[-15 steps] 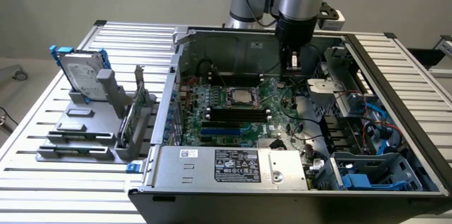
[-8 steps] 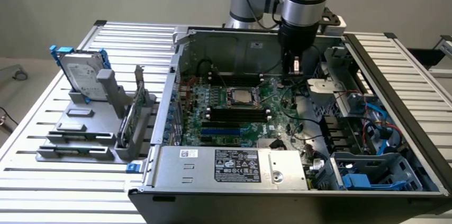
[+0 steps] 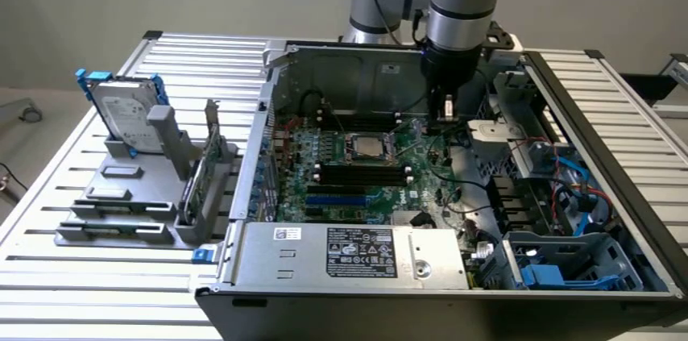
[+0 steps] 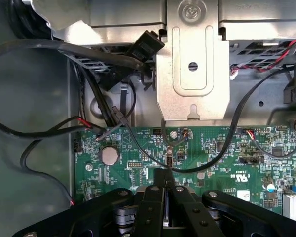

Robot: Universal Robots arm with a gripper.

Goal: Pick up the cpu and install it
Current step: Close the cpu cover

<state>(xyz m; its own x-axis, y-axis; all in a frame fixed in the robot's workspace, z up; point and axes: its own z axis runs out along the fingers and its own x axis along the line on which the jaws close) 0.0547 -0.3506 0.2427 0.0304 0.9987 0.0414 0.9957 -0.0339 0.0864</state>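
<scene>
the arm (image 3: 462, 2) stands straight down into the open case (image 3: 355, 75), wrist vertical, with the gripper (image 3: 447, 113) low over the far edge of the board (image 3: 427, 186). its fingers (image 4: 153, 212) are pressed together with nothing between them. the cpu (image 3: 366, 146) lies flat in the socket at the board's middle, at about eight o'clock from the gripper in the exterior view and apart from it.
</scene>
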